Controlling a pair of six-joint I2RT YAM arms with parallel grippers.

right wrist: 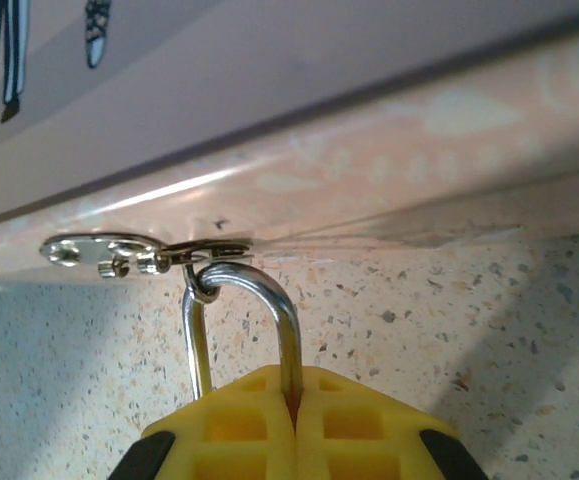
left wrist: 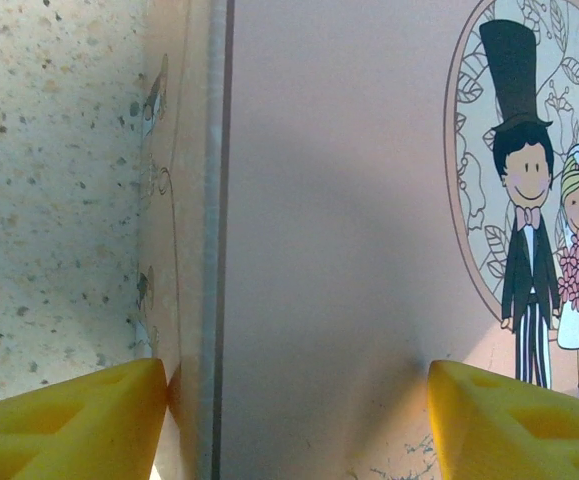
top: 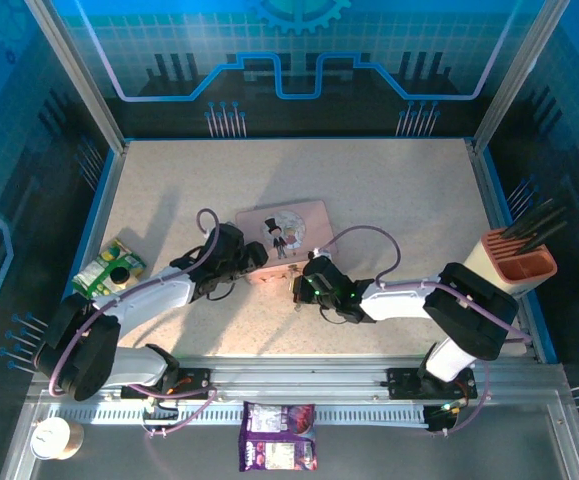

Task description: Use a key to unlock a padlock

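Note:
The padlock's silver shackle hangs from the metal hasp on the front wall of the pink tin. My right gripper is shut on the shackle's right leg, which runs into the seam between the yellow fingers; the brass body is hidden under them. From above, the right gripper sits at the tin's near edge. My left gripper stands open astride the tin's left edge. Its left fingertip is against the side wall and its right fingertip is over the lid. The key is hidden.
A green and yellow box lies at the table's left edge. A peach holder with black tools stands at the right edge. A paper cup and a purple packet sit on the near rail. Blue panels wall in the table.

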